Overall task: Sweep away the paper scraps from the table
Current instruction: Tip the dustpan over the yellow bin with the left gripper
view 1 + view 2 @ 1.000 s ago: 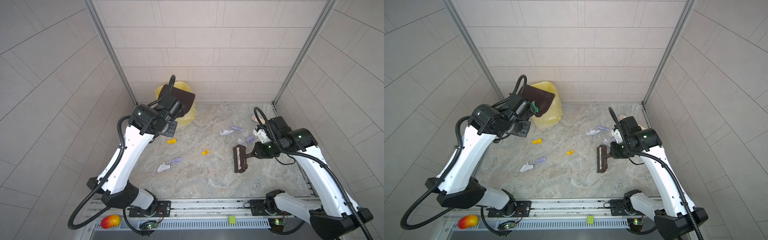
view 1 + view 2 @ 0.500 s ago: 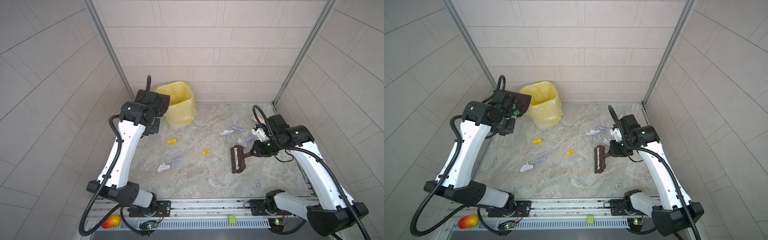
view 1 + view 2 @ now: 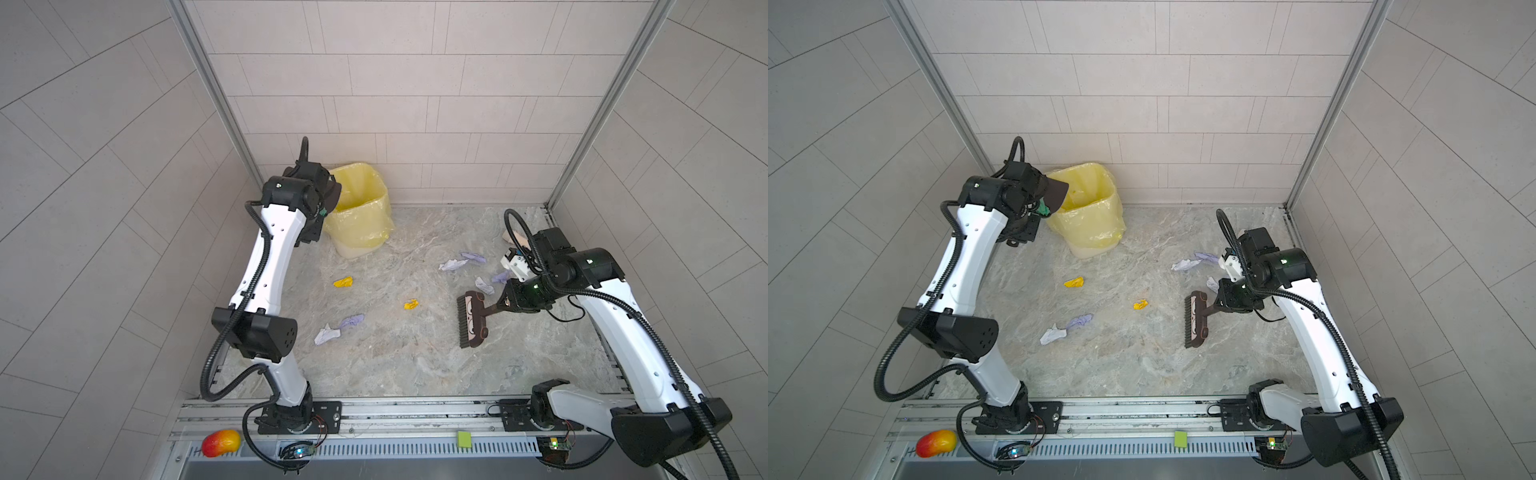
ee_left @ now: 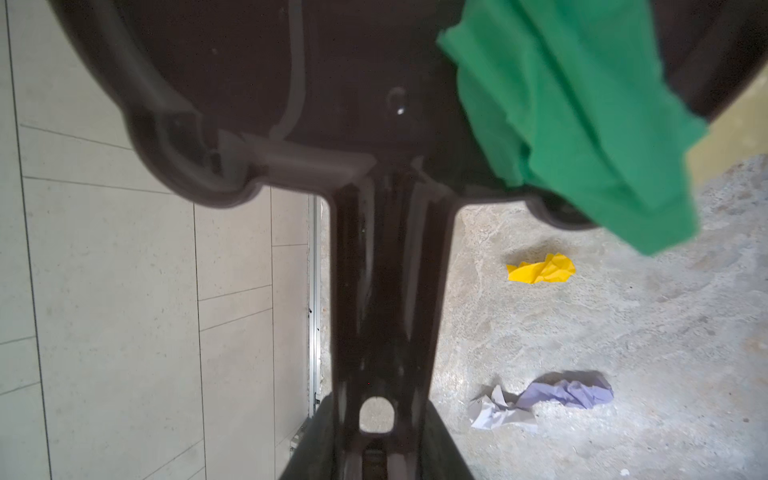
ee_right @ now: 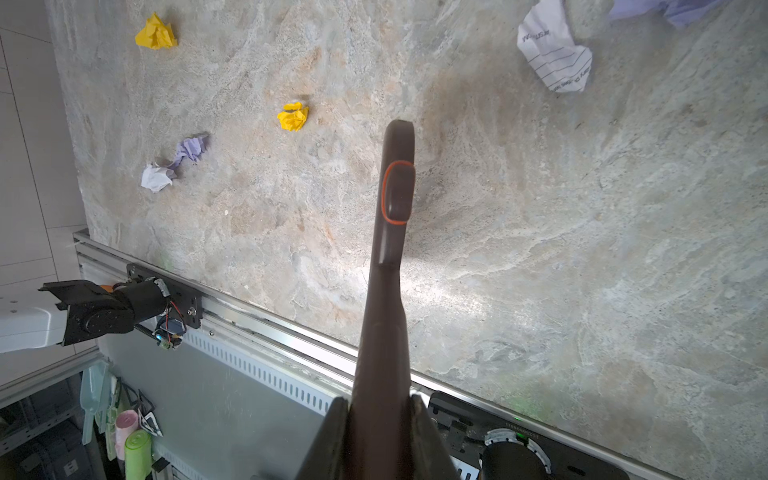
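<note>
The right gripper is clamped tight on the handle of the dark brown plastic brush. The brush head sits centre right in both top views, bristles facing left; can't tell if they touch the grey-beige marble-look table. The left gripper is closed on the handle of the dark brown plastic dustpan, held raised at upper left, just beside the rim of the yellow bag-lined bin. The crumpled paper scraps are spread over the table: yellow ones mid-frame, a white-and-lilac pair lower left of centre, and more lilac and white ones at upper right, behind the brush. A green scrap hangs off the dustpan's edge.

Risks:
- The green scrap hangs outside the pan and probably drops on the table, not in the bin.
- The dustpan is well apart from the brush, so a sweep now has nothing to catch it.
- The light scraps may flick or roll wide, maybe over the front rail.
- The scraps behind the brush and near the right arm are easy to miss.
</note>
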You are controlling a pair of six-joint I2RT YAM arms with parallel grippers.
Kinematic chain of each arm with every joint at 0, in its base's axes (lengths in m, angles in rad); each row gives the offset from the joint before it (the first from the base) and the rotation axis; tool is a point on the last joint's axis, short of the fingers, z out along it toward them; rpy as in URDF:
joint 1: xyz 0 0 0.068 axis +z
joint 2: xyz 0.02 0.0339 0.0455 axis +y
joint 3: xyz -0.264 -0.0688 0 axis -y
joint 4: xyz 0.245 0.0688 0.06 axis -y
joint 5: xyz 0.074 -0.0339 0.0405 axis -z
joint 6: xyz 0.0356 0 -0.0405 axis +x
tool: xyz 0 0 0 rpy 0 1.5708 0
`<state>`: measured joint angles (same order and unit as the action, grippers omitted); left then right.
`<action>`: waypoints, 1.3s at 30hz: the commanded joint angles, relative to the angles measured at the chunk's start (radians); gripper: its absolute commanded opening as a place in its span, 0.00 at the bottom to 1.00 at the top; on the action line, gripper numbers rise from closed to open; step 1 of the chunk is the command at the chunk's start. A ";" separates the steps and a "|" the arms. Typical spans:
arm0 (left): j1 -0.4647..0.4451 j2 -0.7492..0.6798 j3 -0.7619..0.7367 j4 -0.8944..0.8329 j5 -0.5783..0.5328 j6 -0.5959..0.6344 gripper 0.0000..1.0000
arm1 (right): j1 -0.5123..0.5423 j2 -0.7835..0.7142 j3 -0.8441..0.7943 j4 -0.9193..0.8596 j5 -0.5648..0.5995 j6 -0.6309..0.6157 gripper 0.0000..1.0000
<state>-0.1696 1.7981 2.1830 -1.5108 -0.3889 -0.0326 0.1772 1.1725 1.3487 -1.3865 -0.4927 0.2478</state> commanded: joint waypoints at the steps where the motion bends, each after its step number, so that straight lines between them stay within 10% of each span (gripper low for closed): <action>1: 0.005 0.036 0.087 0.008 -0.061 0.045 0.00 | -0.007 -0.014 0.002 -0.017 -0.028 0.019 0.00; 10: -0.029 0.158 0.185 0.012 -0.219 0.153 0.00 | -0.005 -0.019 0.004 -0.022 -0.029 0.050 0.00; 24: -0.215 0.191 -0.015 0.417 -0.787 0.651 0.00 | -0.005 -0.019 0.015 -0.035 -0.035 0.047 0.00; 39: -0.226 0.110 -0.144 0.633 -0.819 0.800 0.00 | -0.007 -0.022 0.010 -0.038 -0.023 0.023 0.00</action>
<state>-0.3912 1.9793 2.0411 -0.9092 -1.1843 0.7715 0.1757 1.1717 1.3487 -1.4040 -0.5121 0.2886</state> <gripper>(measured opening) 0.297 0.245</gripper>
